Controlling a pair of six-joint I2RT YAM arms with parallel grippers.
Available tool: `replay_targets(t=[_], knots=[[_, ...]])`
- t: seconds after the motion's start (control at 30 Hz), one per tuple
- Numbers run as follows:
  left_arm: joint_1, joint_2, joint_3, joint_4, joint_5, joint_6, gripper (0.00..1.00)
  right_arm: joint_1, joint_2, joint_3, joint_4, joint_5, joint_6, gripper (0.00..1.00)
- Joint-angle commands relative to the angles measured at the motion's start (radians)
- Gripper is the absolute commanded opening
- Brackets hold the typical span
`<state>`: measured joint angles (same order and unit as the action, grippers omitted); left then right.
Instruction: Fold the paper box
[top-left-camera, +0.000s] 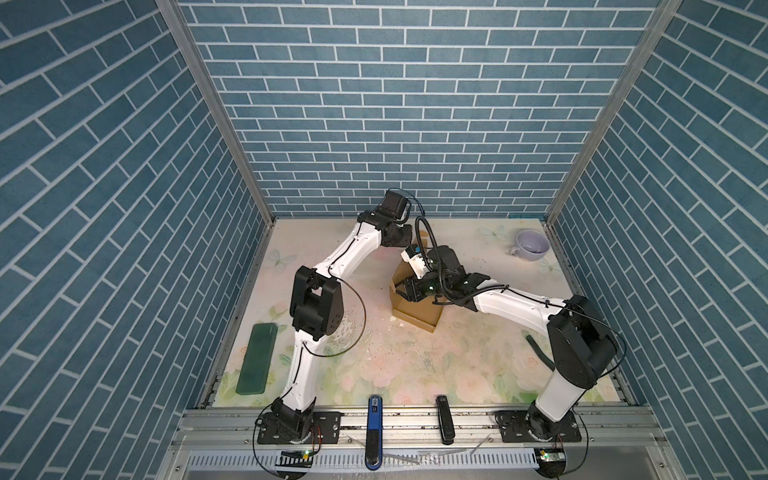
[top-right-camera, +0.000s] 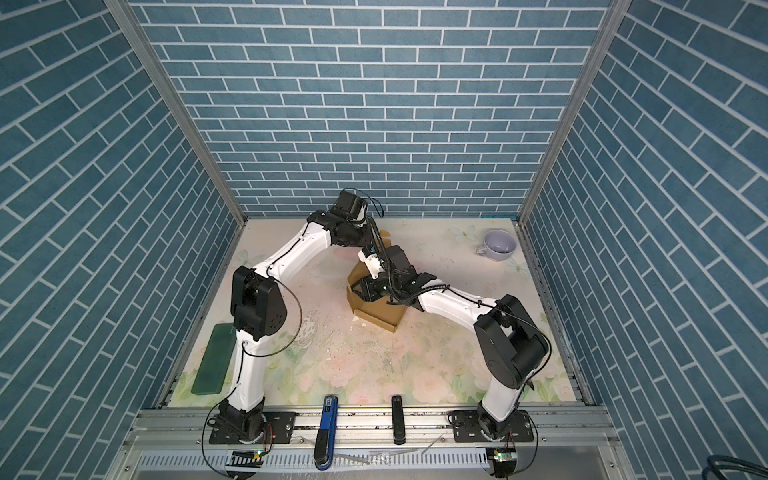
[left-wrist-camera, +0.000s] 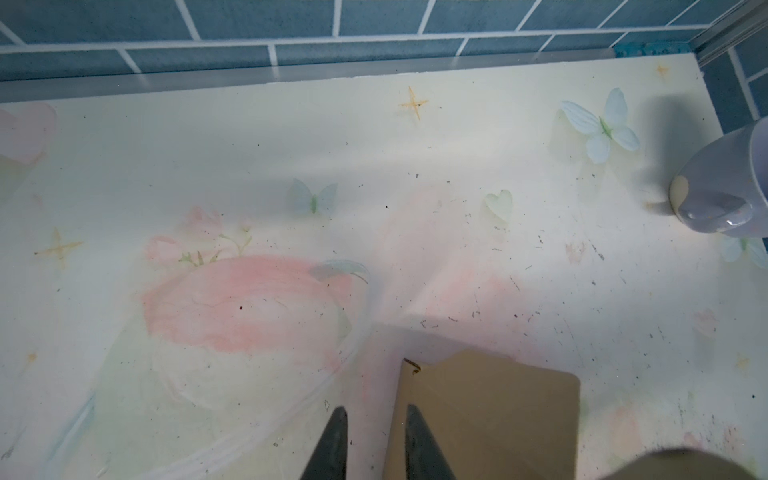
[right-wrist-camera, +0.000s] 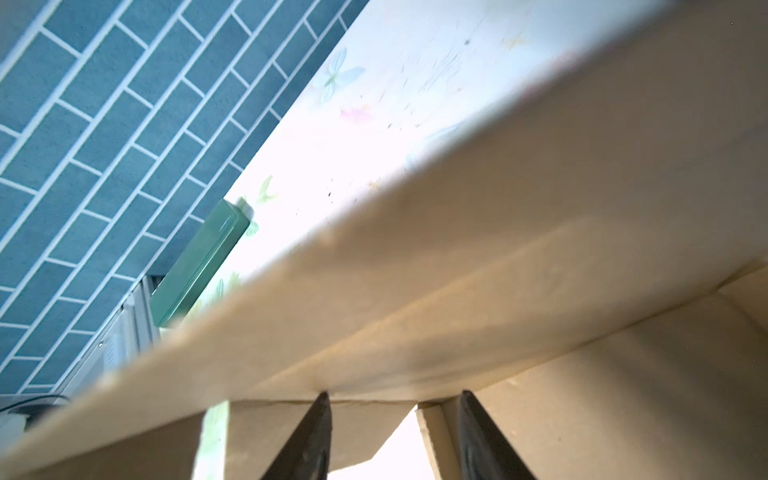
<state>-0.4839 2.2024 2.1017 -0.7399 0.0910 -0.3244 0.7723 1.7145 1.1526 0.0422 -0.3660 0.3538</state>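
Right wrist view: your right gripper (right-wrist-camera: 395, 397) parted, tips against paper box (right-wrist-camera: 498, 249) wall; left gripper (left-wrist-camera: 376, 412) parted, empty; push harder, unbraced box may skid.

Paper box (top-left-camera: 417, 314): plain brown corrugated cardboard, partly folded into a shallow, open-topped tray. It rests on the tabletop (top-left-camera: 415, 365) a little behind the middle, turned at an angle, in both top views. Its left and near walls stand raised, and one cardboard panel reaches toward the back.
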Motion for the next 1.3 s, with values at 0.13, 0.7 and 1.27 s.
replay_targets(t=[0.13,0.7,1.27], knots=[[0.008,-0.057,0.051,-0.127,-0.020,0.054,0.38,0.004,-0.105,-0.079,-0.021,0.074,0.001,0.51],[-0.006,-0.121,0.330,-0.568,0.019,0.192,0.50,-0.057,-0.330,-0.326,-0.074,0.179,-0.004,0.54],[-0.141,0.016,0.523,-0.771,-0.001,0.319,0.55,-0.284,-0.504,-0.413,-0.178,0.159,-0.010,0.56]])
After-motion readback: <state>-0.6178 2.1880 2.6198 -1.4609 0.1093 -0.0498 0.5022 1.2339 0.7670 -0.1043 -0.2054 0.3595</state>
